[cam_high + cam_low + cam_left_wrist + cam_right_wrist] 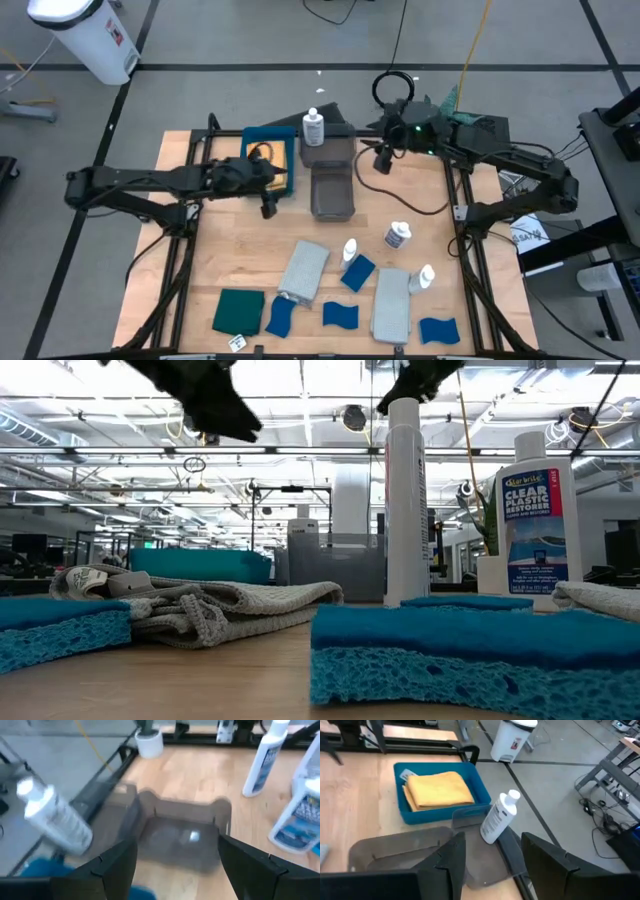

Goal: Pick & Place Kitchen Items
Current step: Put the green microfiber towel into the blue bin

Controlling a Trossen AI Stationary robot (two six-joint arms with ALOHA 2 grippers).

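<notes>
White labelled bottle (pixel 313 127) stands upright in the far grey bin (pixel 330 150) beside the blue tray (pixel 270 160) holding the orange cloth (pixel 439 789); both the left gripper (pixel 268 205) and right gripper (pixel 381 163) hang open and empty nearby, so a careless swing might topple it.

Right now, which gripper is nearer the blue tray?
Left. The left gripper hangs at the blue tray's near edge; the right gripper is beyond the grey bins, farther off.
</notes>
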